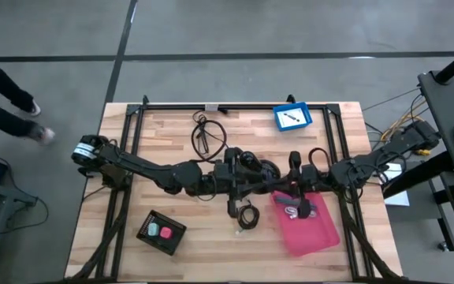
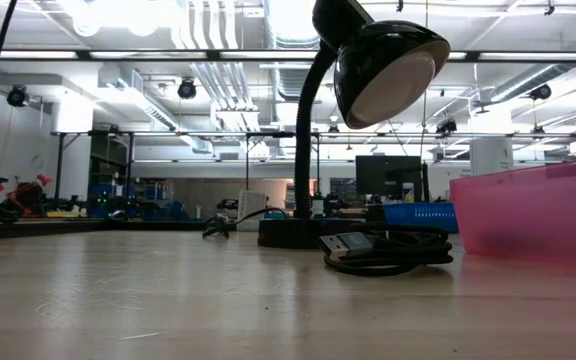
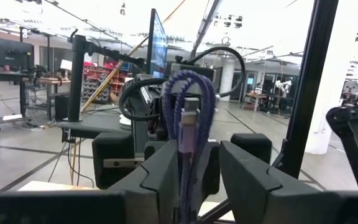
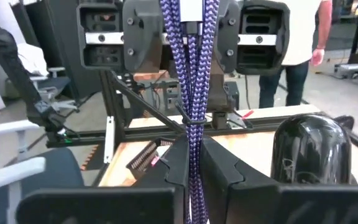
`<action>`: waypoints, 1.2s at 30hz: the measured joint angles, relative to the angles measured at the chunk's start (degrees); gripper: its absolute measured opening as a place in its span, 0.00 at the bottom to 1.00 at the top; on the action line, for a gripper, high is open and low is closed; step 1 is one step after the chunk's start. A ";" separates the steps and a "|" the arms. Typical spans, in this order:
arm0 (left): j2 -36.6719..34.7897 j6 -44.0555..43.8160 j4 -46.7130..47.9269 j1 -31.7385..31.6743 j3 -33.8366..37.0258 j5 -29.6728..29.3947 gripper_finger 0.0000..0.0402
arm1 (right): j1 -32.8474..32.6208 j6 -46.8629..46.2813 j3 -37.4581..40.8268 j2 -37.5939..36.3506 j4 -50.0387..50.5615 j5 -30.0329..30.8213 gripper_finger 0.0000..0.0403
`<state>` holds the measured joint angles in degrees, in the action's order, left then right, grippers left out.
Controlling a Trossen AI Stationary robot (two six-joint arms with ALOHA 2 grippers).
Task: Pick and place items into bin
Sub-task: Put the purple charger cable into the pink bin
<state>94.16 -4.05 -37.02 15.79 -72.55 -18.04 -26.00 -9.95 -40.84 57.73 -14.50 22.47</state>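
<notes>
- The right hand point(image 4: 197, 165) is closed on a purple braided cable point(image 4: 194, 93), with both fingers pressed to the bundle just below its tie.
- The left hand point(image 3: 194, 168) faces it and has the same bundle between its fingers. The right wrist view shows those fingers apart around the loops, so I judge it is letting go.
- The cable is therefore passing in the air between the two hands, over the middle of the worktop point(image 1: 172, 118). This looks like a hand-over.
- To do the hand-over well, only one hand should let go, and the other should first be seen to have both strands. The right hand's grip near the tie looks the safer one to keep.
- The letting-go fingers should open wide, because braided loops snag easily and would drag the bundle sideways.
- The pink bin point(image 1: 318, 233) lies just toward the front edge from where the hands meet, on the right arm's side. It already has some purple and grey things in it.
- The carry is short. The cable should be lowered until its loose loops are inside the bin's wall before release, so that no end hangs over the rim.
- The black lamp point(image 2: 383, 60) stands just behind the hands, so any swing should go away from its neck.
- A coiled black cable point(image 2: 388, 250) lies on the worktop beside the bin and is not yet packed.
</notes>
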 joint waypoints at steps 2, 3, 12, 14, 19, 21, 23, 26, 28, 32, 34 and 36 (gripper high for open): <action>-0.29 0.00 0.03 0.00 0.14 0.00 0.27 | 0.00 -1.35 0.00 -1.30 1.88 -0.91 0.03; -0.35 0.00 0.03 0.00 0.23 -0.02 0.28 | 0.00 -2.07 0.00 -2.07 3.27 -1.74 0.03; -0.89 -0.09 0.12 0.00 0.74 -0.11 0.28 | -0.07 -12.63 0.02 -9.58 18.51 -11.59 0.03; -0.89 -0.09 0.12 0.00 0.74 -0.20 0.28 | -0.40 -13.55 0.02 -11.07 20.56 -15.01 0.03; -0.89 -0.07 0.12 -0.02 0.74 -0.20 0.28 | -1.39 -17.02 0.02 -13.87 26.40 -23.12 0.03; -0.89 -0.07 0.12 -0.04 0.74 -0.20 0.28 | -2.00 -19.15 0.00 -14.56 29.41 -25.38 0.03; -0.89 -0.07 0.13 -0.04 0.76 -0.20 0.28 | -2.90 -21.07 0.02 -14.92 32.99 -26.70 0.03; -0.89 -0.07 0.16 -0.04 0.81 -0.20 0.28 | -4.09 -23.36 0.02 -15.20 37.70 -27.54 0.03; -0.89 -0.07 0.14 -0.04 0.81 -0.22 0.28 | -4.96 -24.50 0.02 -15.24 40.69 -27.64 0.03; -0.89 -0.07 0.16 -0.04 0.83 -0.20 0.28 | -6.21 -27.25 0.02 -15.23 46.79 -27.64 0.03; -0.95 -0.07 0.16 -0.04 0.83 -0.20 0.28 | -6.53 -28.26 0.02 -15.08 49.83 -27.58 0.03; -1.00 -0.06 0.14 -0.04 0.83 -0.20 0.28 | -6.51 -29.47 0.16 -14.76 52.21 -27.47 0.03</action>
<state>93.17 -4.12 -36.88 15.75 -71.72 -18.24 -32.51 -39.42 -40.68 42.97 37.71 -5.00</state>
